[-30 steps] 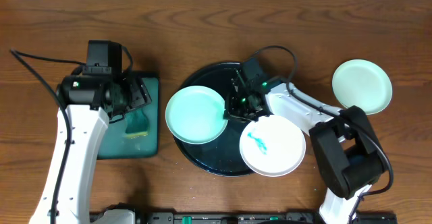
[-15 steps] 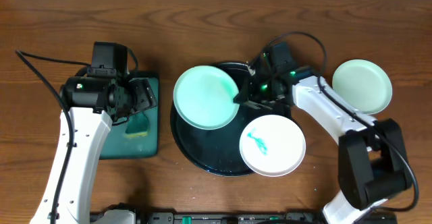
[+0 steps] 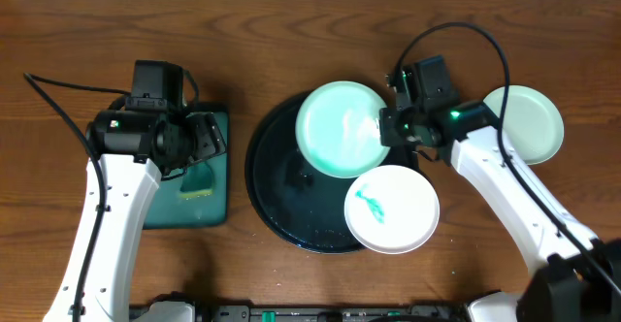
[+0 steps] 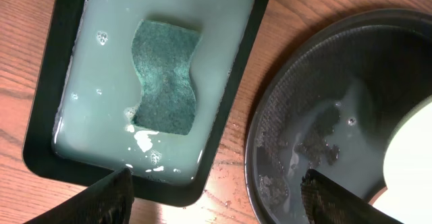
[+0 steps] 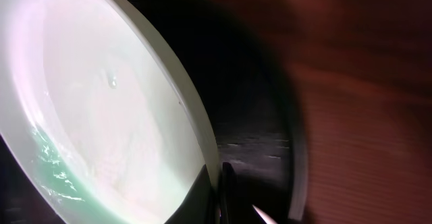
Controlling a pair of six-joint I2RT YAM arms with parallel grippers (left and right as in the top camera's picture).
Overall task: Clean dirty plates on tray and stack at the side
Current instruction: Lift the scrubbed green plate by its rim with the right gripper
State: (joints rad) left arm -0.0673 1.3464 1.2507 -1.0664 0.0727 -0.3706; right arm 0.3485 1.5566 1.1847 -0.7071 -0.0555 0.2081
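Observation:
My right gripper (image 3: 386, 126) is shut on the rim of a wet mint-green plate (image 3: 339, 128) and holds it above the back right of the round black tray (image 3: 274, 188). In the right wrist view the plate (image 5: 101, 109) fills the left, pinched between the fingers (image 5: 219, 183). A white plate (image 3: 392, 209) with a teal smear rests on the tray's front right. A second mint-green plate (image 3: 521, 123) lies on the table at far right. My left gripper (image 4: 216, 193) is open and empty, over the right edge of the green tray.
A dark green rectangular tray (image 3: 215, 172) at left holds soapy water and a green sponge (image 4: 165, 75). The black tray's floor is wet. Cables run along my arms.
My right gripper has lifted the mint-green plate and carried it rightwards, from the tray's left side to its back right. The left arm has barely moved.

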